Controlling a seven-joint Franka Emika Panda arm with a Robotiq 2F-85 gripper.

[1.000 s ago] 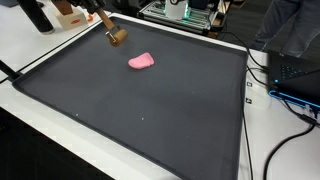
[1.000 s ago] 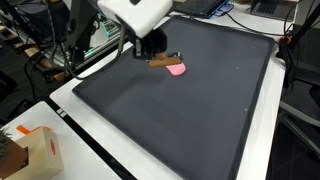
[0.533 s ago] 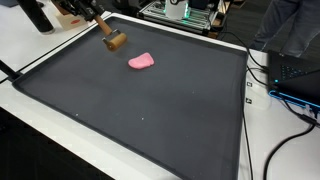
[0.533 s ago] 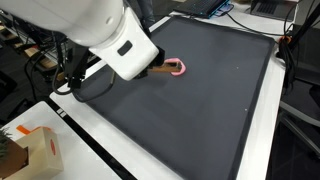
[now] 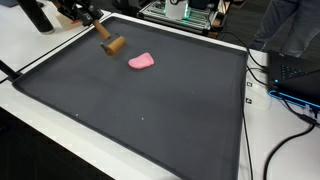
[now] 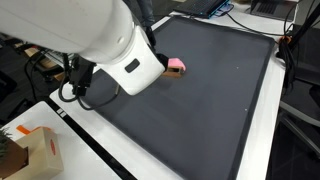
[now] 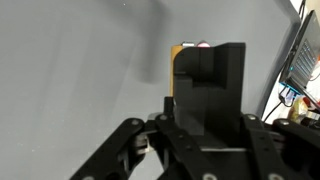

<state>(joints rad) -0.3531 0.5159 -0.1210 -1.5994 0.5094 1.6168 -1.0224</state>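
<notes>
Gripper (image 5: 90, 17) pinched on the thin end of a wooden tool (image 5: 108, 36), over a corner of the black mat (image 5: 150, 120); the tool's long axis slants from the gripper down to its blocky head, pointing toward the pink piece (image 5: 141, 61); that piece lies flat on the mat just past the head, near but apart; one tool, one pink piece, one mat.

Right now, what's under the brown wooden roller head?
Only the black rectangular mat shows beneath the brown wooden roller held by the gripper. The pink lump lies beside it, apart. The spot directly underneath is covered by the head.
</notes>
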